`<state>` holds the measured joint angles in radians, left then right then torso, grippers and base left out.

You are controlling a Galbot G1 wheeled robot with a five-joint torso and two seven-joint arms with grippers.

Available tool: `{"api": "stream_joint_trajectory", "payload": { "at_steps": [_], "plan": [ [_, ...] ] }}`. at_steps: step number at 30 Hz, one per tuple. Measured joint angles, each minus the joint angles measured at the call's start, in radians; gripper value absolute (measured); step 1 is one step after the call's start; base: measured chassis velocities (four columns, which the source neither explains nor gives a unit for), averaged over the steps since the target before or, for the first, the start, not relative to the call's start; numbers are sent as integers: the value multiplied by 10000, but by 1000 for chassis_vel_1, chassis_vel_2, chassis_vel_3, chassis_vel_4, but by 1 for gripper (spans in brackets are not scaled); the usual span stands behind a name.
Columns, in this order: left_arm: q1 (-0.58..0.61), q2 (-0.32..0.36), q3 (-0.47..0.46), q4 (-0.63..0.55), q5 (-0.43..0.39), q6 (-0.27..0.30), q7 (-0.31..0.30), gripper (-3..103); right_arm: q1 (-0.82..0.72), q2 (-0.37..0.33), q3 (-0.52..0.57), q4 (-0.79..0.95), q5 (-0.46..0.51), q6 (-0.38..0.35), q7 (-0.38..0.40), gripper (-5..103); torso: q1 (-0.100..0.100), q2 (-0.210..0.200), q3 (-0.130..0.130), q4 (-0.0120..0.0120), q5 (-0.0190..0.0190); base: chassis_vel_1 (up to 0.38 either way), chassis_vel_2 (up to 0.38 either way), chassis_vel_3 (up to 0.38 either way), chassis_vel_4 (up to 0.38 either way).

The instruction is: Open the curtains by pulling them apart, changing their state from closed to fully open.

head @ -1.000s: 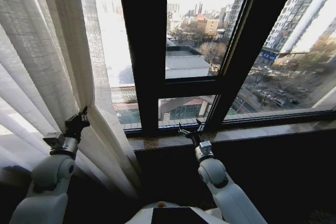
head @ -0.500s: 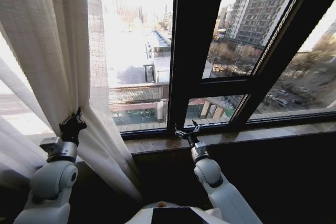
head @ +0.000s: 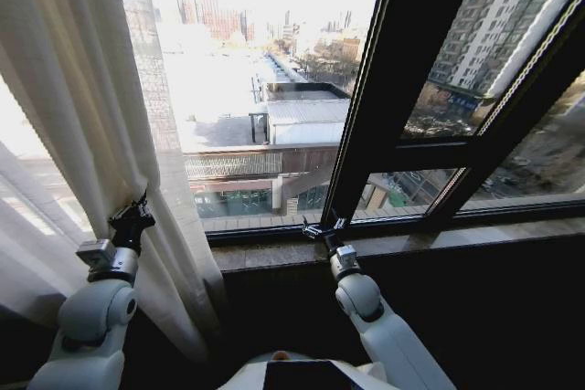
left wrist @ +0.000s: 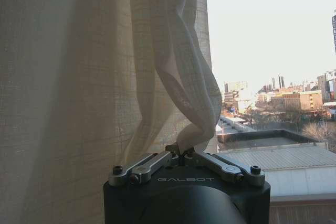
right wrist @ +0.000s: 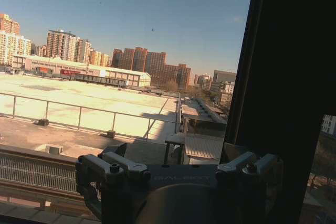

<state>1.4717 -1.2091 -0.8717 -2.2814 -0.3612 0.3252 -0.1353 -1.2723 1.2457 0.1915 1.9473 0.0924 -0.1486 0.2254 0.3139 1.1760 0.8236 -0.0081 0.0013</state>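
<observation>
You see the curtains point(head: 73, 116) gathered at the left side of the window, a tall sheer white panel with many vertical folds that hangs from the top of the head view down to the floor area beside the robot. Its inner edge is drawn together to a narrow waist, and there your left gripper point(head: 137, 215) has it: in the left wrist view the two fingers are pressed together on a twisted fold of the fabric point(left wrist: 184, 124), which rises out of the gripper point(left wrist: 185, 152) and spreads wider above. To the right of the cloth the glass is uncovered, and you can look out on roofs and tall buildings. A dark window frame point(head: 384, 89) stands slanted in the middle of the head view, with a stone sill point(head: 411, 244) under it. Your right gripper point(head: 322, 228) is raised just at this sill, near the foot of the frame bar, with its fingers spread apart and nothing between them.
</observation>
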Motion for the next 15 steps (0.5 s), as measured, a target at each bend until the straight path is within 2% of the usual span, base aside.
{"api": "stream_joint_trajectory", "payload": {
  "at_steps": [8, 15],
  "plan": [
    [158, -325, -96, -223, -8, 22, -121, 0, 78, -150, -110, 67, -120, 0, -9, 100, 0, 0, 0, 6, -16, -17, -15, 22, 23],
    [228, -312, -251, -325, -17, 56, -302, 0, 78, -188, -246, 78, -209, 107, -35, 100, 0, 1, 0, 5, -10, 0, 0, 0, 0]
  ]
}}
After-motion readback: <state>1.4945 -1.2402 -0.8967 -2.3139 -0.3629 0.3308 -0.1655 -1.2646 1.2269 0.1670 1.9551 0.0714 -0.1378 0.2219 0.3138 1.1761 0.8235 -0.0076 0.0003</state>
